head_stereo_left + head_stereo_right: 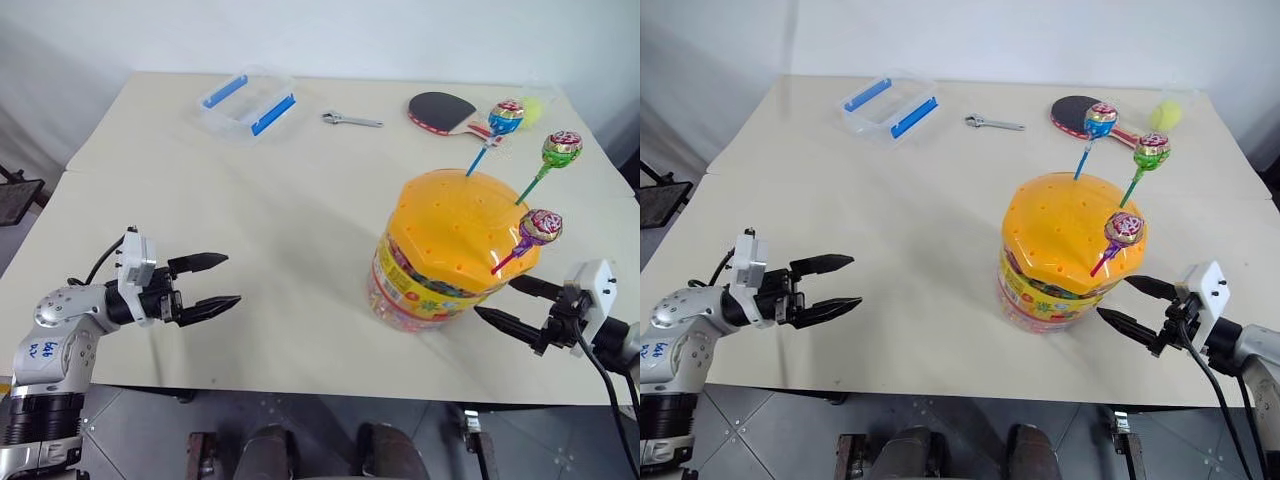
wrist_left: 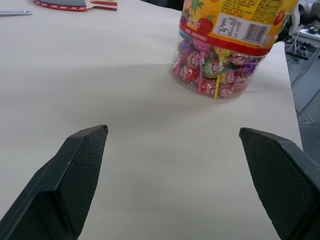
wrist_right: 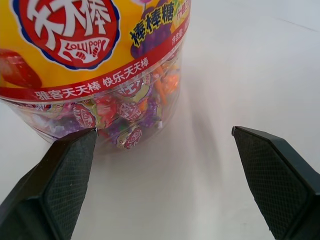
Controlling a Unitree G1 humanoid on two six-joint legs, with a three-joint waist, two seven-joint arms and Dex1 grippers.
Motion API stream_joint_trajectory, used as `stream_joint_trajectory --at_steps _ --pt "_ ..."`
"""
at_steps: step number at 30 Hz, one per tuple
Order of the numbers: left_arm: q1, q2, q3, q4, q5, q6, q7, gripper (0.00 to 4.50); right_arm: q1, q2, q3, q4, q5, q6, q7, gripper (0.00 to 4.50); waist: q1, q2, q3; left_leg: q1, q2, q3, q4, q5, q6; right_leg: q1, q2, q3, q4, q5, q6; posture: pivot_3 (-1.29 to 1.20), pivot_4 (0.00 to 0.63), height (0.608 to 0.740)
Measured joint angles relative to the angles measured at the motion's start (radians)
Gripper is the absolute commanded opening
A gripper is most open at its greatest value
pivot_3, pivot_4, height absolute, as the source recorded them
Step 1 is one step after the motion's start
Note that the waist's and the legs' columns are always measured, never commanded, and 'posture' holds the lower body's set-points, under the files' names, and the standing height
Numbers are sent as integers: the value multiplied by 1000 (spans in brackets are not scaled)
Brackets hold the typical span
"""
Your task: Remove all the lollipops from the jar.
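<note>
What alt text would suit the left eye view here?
A clear jar with an orange holed lid stands on a beige table, three lollipops stuck in its lid. The right gripper waits beside it, jaws open; the left gripper, also open, is far off.

Before you stands a broad cream-topped rectangular table (image 1: 300, 200) against a plain white wall (image 1: 330, 35). Beneath its near edge you see a grey tiled floor (image 1: 140, 440). Even, soft light falls across your tabletop, casting faint shadows.
</note>
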Motion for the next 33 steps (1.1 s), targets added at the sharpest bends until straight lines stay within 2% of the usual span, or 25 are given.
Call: stream_joint_trajectory --at_steps 8,14,19,25,30,33 --pt "-71 -17 -38 6 4 16 10 4472 124 -5 -200 -118 74 64 -18 4500 4 0 0 0 -1 -1 0 0 0 1 0 0 0 0 0 0 150 740" --pt "-202 -14 -95 57 8 31 -26 4472 197 -30 -379 -283 238 224 -56 4500 1 0 0 0 0 -1 0 0 0 1 1 1 0 0 0 0 150 740" --pt "-349 -28 -154 168 17 29 -115 4472 232 -58 -491 -467 335 315 -145 4500 5 -1 -1 0 0 -1 0 0 0 1 1 1 0 0 0 0 150 740" --pt "-428 -53 -182 257 20 14 -207 4472 291 -49 -571 -613 449 362 -203 4500 2 -2 -1 0 -1 -1 1 -1 1 1 1 1 0 0 0 0 150 740" --pt "-520 -106 -200 336 29 -57 -288 4472 217 -136 -586 -678 598 365 -226 4500 0 -4 -2 0 -1 -1 1 -1 1 1 1 2 0 0 0 0 150 740" --pt "-524 -111 -202 362 41 -67 -288 4472 185 -156 -551 -672 609 364 -235 4500 0 -4 -2 0 -1 -1 1 -1 1 1 1 2 0 0 0 0 150 740"
